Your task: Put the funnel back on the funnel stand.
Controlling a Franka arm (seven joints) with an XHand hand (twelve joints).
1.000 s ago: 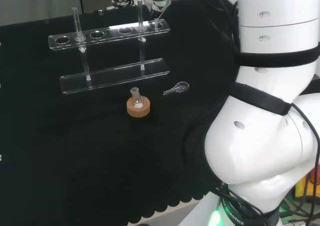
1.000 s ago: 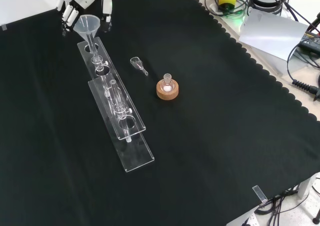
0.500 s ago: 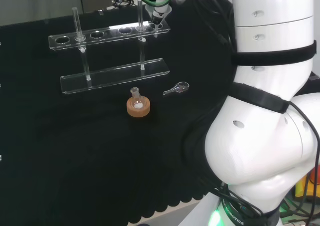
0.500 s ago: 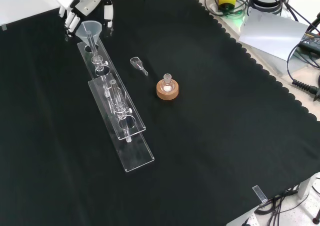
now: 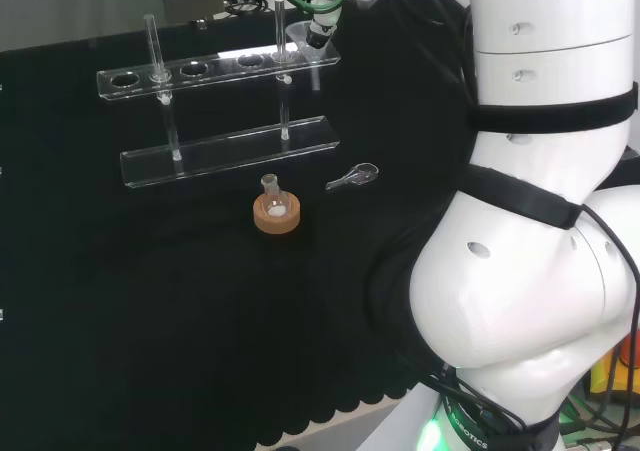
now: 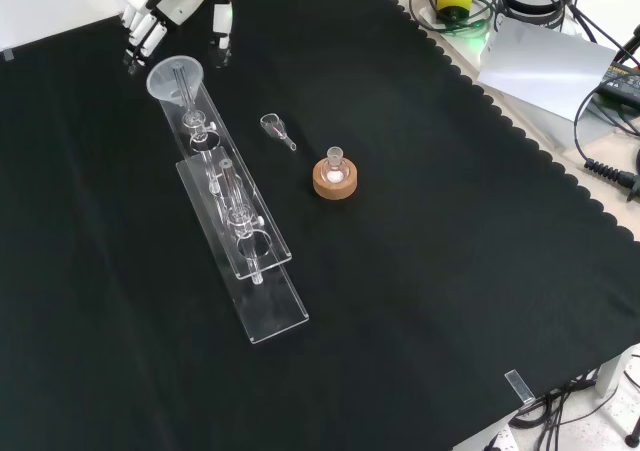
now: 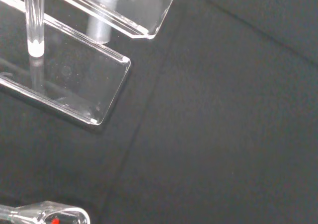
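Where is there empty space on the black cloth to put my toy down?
The big bare stretch of cloth below and right of the flask on its cork ring in the front view. It's crowded around the funnel stand, the funnel, the hand and the small scoop.

Funnel [image 6: 176, 75] now seated; hand [image 6: 165, 6] lifted away

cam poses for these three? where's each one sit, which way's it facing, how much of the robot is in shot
Head: behind and above the base, looking over the arm's white links at the funnel stand.
Front: opposite, looking down on the cloth; the hand enters at top, above the funnel.
Wrist: past the palm, close on the stand's base plate.
Head and front share the flask on its cork ring.
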